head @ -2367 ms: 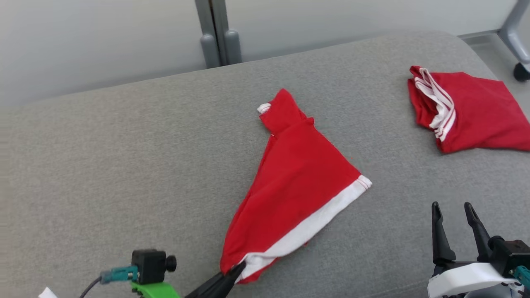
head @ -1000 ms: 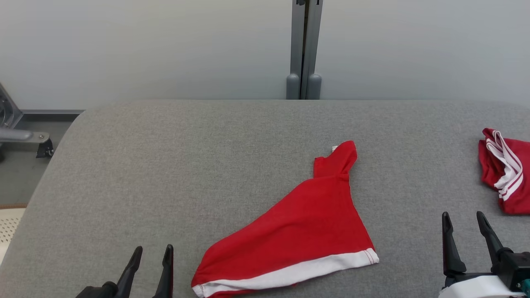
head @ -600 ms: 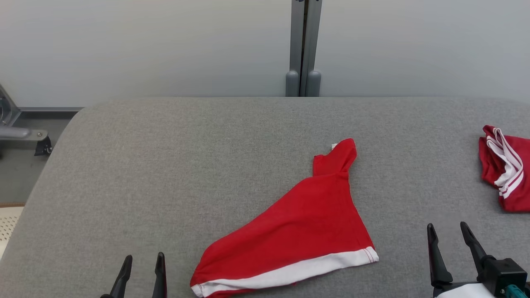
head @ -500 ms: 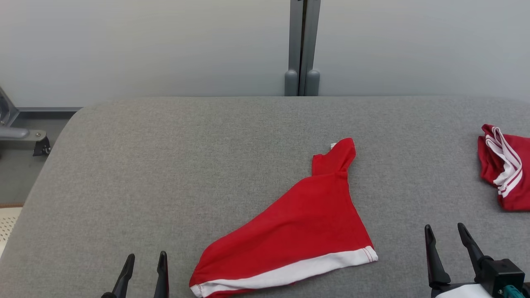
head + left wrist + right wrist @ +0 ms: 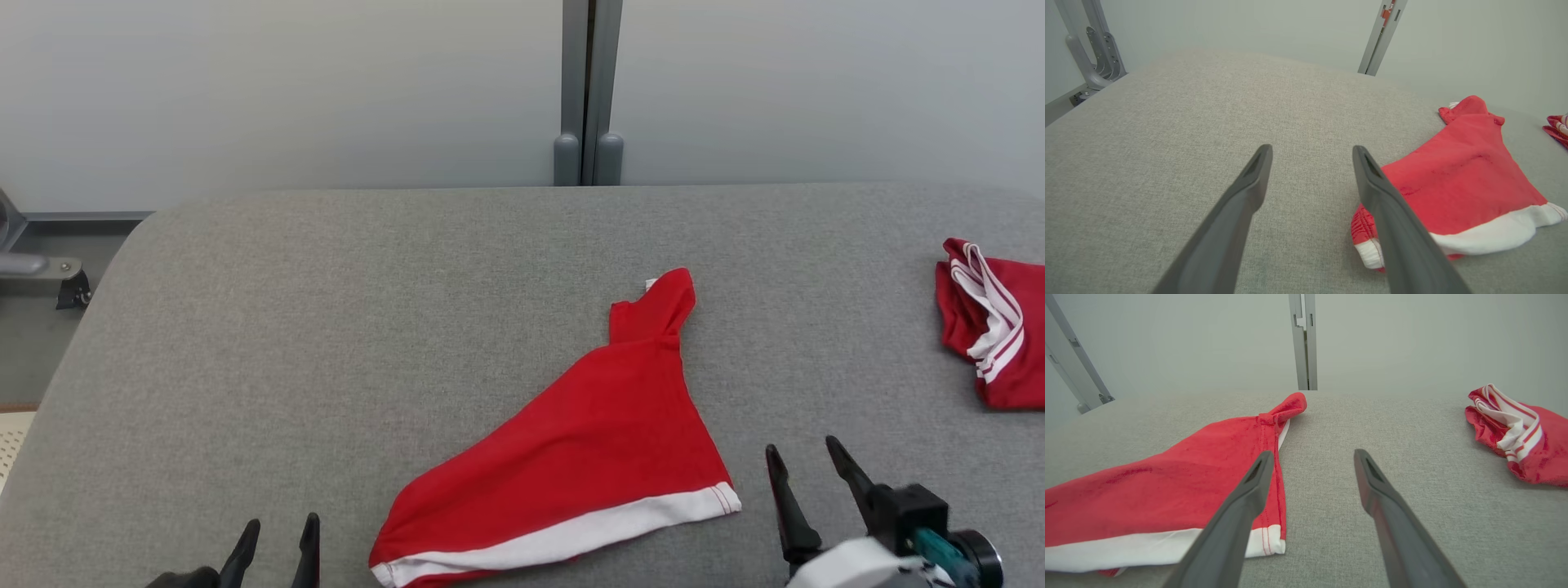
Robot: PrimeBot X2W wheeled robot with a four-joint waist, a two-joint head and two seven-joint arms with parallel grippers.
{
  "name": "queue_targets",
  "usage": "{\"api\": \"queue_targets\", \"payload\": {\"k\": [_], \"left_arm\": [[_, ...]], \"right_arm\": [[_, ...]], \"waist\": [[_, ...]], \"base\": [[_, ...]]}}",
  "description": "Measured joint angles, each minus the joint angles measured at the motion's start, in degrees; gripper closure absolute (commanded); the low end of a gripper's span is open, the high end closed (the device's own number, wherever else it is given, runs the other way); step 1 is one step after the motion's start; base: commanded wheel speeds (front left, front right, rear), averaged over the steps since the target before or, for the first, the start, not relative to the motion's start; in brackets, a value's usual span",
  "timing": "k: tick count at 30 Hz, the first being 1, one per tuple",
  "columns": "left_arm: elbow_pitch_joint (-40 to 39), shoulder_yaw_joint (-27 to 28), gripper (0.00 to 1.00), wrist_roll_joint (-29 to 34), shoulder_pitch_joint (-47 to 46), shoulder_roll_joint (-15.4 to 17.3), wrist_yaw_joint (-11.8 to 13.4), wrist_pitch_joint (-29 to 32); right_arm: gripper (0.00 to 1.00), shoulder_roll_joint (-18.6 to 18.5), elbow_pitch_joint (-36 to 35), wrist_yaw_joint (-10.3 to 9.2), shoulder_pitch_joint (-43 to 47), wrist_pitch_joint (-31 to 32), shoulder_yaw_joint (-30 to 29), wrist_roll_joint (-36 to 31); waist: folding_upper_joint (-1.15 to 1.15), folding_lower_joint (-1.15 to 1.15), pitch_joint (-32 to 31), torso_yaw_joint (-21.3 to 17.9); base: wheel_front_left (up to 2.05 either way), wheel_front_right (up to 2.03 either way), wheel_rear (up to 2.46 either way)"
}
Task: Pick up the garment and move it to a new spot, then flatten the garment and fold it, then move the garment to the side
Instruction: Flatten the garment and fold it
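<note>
Both claws hover empty with their jaws spread wide. The left claw sits low at the near edge, just left of the garment's hem corner. The right claw stands just right of the other hem corner, touching nothing.

Between them lies the red garment, flat on the grey padded counter. It forms a doubled-over triangle, with a white hem band nearest the robot and a narrow twisted tip pointing away.

The risk I see is in the layers. A pinch at a hem corner may catch only the top ply, or both, so the cloth could lift bunched instead of spreading. Long fingers driven down may also snag the soft cover.

By count there are two claws and two red garments, the second folded at the far right and well apart. There is one counter and one grey post at the wall.
</note>
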Motion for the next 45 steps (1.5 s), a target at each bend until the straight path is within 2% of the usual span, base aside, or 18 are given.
{"api": "queue_targets", "payload": {"k": [7,10,19,34,35,36,37,38,39,42,45], "left_arm": [[-1.92,-1.36,0.0,-10.72,-0.65,1.38,0.09,23.39],[-4.32,-4.61,0.0,-13.78,-0.43,2.45,0.04,28.95],[-4.76,-10.28,0.0,-19.73,-1.41,4.07,0.02,30.15],[0.25,-16.86,0.02,-27.14,-6.88,6.68,0.02,23.61],[0.4,-17.56,0.16,-27.64,-7.39,6.8,0.02,23.29],[0.7,-18.44,0.49,-28.27,-7.97,6.82,0.02,22.84],[0.88,-19.4,0.67,-28.76,-8.37,7.03,0.02,22.6],[0.9,-20.28,0.9,-29.2,-8.61,7.27,0.02,22.3],[1.03,-20.94,1.0,-29.91,-8.88,7.6,0.02,21.75],[-0.04,-23.51,1.0,-32.05,-9.39,9.04,0.01,21.26],[-4.94,-25.04,1.0,-35.19,-9.39,11.21,0.01,21.06]], "right_arm": [[0.0,-0.69,4.99,0.02,-6.56,16.36,7.94,-2.68],[0.0,-1.87,7.56,0.01,-6.89,21.79,8.01,-3.93],[0.0,-1.34,8.72,0.0,-8.12,25.92,6.28,-5.31],[0.0,-0.79,8.81,0.0,-9.26,26.51,6.17,-5.44],[0.06,-0.77,9.04,0.0,-9.53,26.75,6.13,-5.27],[0.64,-0.75,9.4,0.0,-9.88,26.89,6.3,-4.66],[1.0,-0.75,9.77,0.0,-10.23,26.91,6.81,-3.96],[1.0,-0.73,10.21,0.0,-10.67,26.95,6.91,-2.93],[1.0,-0.54,10.78,0.0,-11.39,27.15,6.86,-1.13],[1.0,-0.12,11.31,0.02,-12.53,27.22,5.91,3.94],[1.0,-0.14,8.12,0.0,-13.02,26.72,3.91,10.38]], "waist": [[0.0,0.0,1.58,0.94],[0.0,0.0,2.36,1.73],[0.0,0.0,5.63,2.78],[0.0,0.0,8.17,1.93],[0.0,0.0,8.31,2.0],[0.0,0.0,8.48,2.06],[0.0,0.0,8.65,2.09],[0.0,0.0,8.78,2.07],[0.0,0.0,8.87,1.98],[0.0,0.0,8.56,1.75],[0.0,0.0,7.83,1.54]], "base": [[0.0,0.0,0.0],[0.0,0.0,0.0],[0.0,0.0,0.0],[0.0,0.0,0.0],[0.0,0.0,0.0],[0.0,0.0,0.0],[0.0,0.0,0.0],[0.0,0.0,0.0],[0.0,0.0,0.0],[0.0,0.0,0.0],[0.0,0.0,0.0]]}}
